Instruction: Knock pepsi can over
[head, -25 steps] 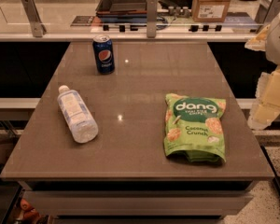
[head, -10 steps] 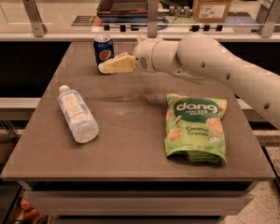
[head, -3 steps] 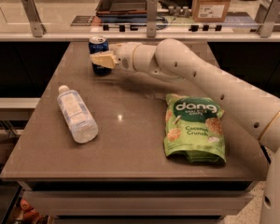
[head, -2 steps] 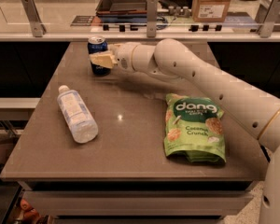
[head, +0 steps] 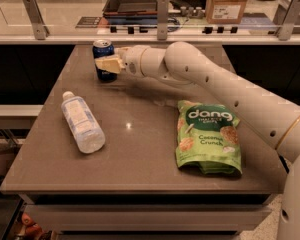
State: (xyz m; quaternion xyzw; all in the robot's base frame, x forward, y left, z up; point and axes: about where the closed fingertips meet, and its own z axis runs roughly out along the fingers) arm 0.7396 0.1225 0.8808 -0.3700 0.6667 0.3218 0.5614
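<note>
A Google Everyday Robot's arm (head: 215,84) reaches from the right across a brown tabletop (head: 140,154), its cream-coloured tool (head: 105,64) set around the pepsi can (head: 102,48) at about mid-height. The dark blue can stands upright near the far left corner of the tabletop. Whether the tool is spread or pressed together cannot be told from this angle, nor whether it is merely touching the can or gripping it. A clear plastic water bottle (head: 82,122) lies on its side nearer the camera on the left, well apart from the can. A green bag of Dang coconut chips (head: 208,136) lies flat on the right, under the line of the arm. The task appears to be under way, with the tipping not yet done. To do it well, the push would best land high on the can, above its middle, so that it topples rather than slides. A short, steady movement seems wiser than a hard jerk. The can stands close to the left and far edges, so once down it could roll off.
</note>
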